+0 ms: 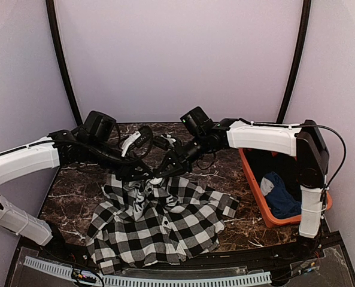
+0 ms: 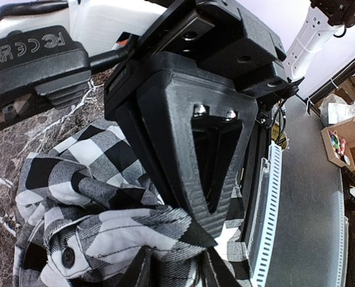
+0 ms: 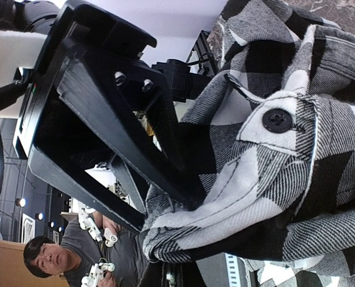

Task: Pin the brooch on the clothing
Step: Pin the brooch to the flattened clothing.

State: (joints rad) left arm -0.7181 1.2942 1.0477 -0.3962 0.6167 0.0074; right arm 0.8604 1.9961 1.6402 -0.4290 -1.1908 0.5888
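Note:
The black-and-white checked shirt [image 1: 159, 221] lies crumpled on the marble table [image 1: 225, 173], in front of the arms. Both grippers meet over its far edge near the collar. My left gripper [image 1: 142, 173] comes in from the left and is part open at a raised fold of the shirt [image 2: 123, 227], next to a black button [image 2: 67, 257]. My right gripper [image 1: 160, 172] comes in from the right, its tip [image 2: 208, 218] pressed into the same fold, and is shut on the cloth [image 3: 237, 203]. The brooch does not show clearly. Only a small gold glint [image 3: 144, 122] shows inside the right gripper.
An orange bin [image 1: 253, 185] stands at the right of the table with a dark blue garment [image 1: 282, 196] in it. A white perforated rail [image 1: 165, 280] runs along the near edge. Black poles and purple walls close in the back.

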